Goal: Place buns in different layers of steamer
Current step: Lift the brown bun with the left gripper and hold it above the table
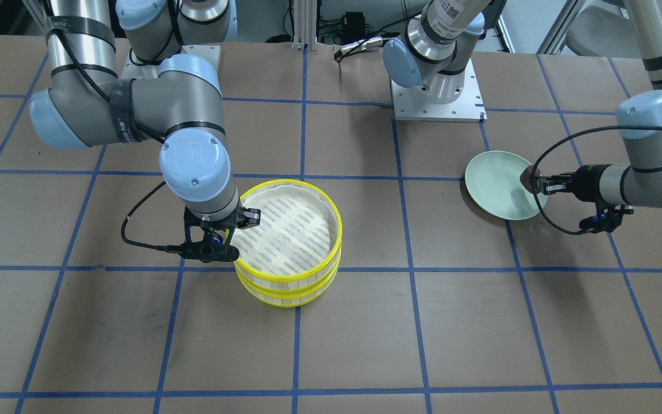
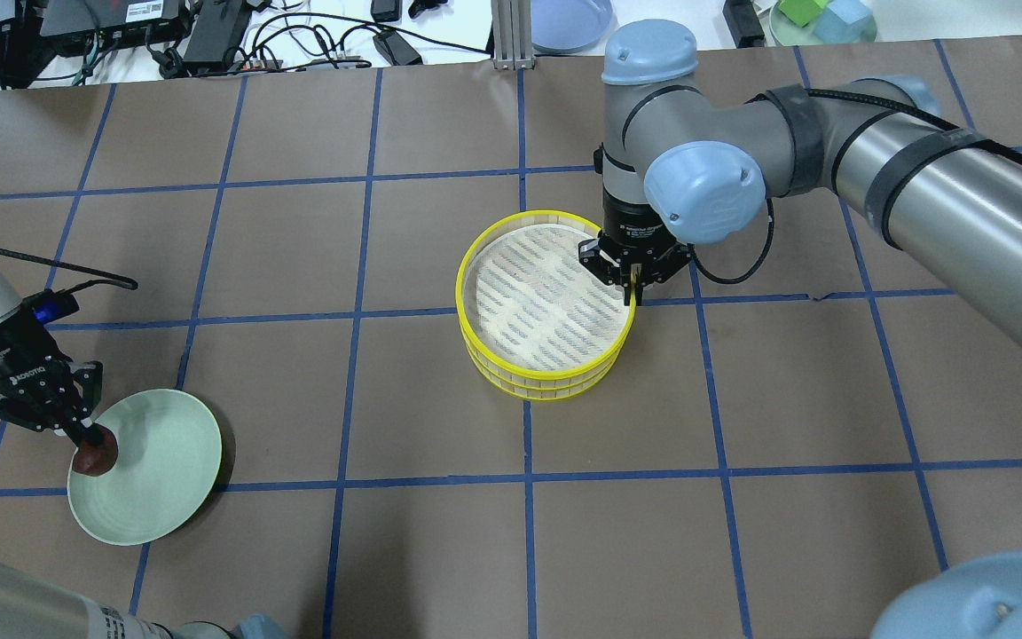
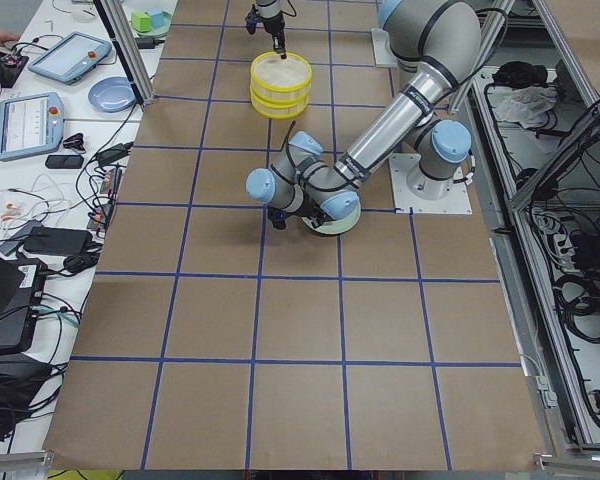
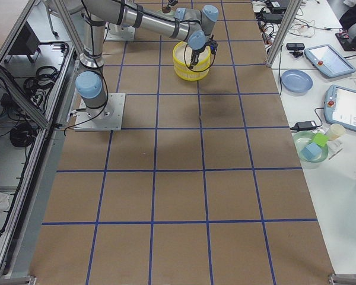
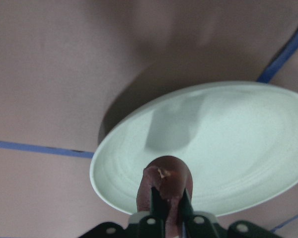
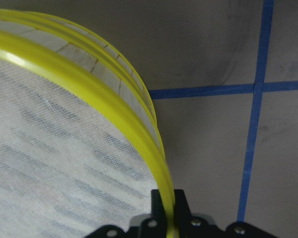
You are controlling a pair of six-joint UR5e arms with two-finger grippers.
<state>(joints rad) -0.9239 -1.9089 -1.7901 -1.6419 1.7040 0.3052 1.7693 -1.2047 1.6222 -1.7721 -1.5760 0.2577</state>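
Fingers (image 5: 157, 210) of the left gripper (image 2: 91, 438) pinch the dark brown bun (image 2: 96, 460) at the edge of the green plate (image 2: 165, 461). The right gripper (image 2: 633, 291) squeezes the steamer (image 2: 546, 377) by its yellow top rim, beside the striped liner (image 2: 538, 293) inside.

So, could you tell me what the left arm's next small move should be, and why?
Probably lift the reddish-brown bun clear of the green plate and start toward the steamer. The left gripper is shut on the bun at the plate's edge, the steamer's top tier lies empty, and the right gripper pinches its rim.
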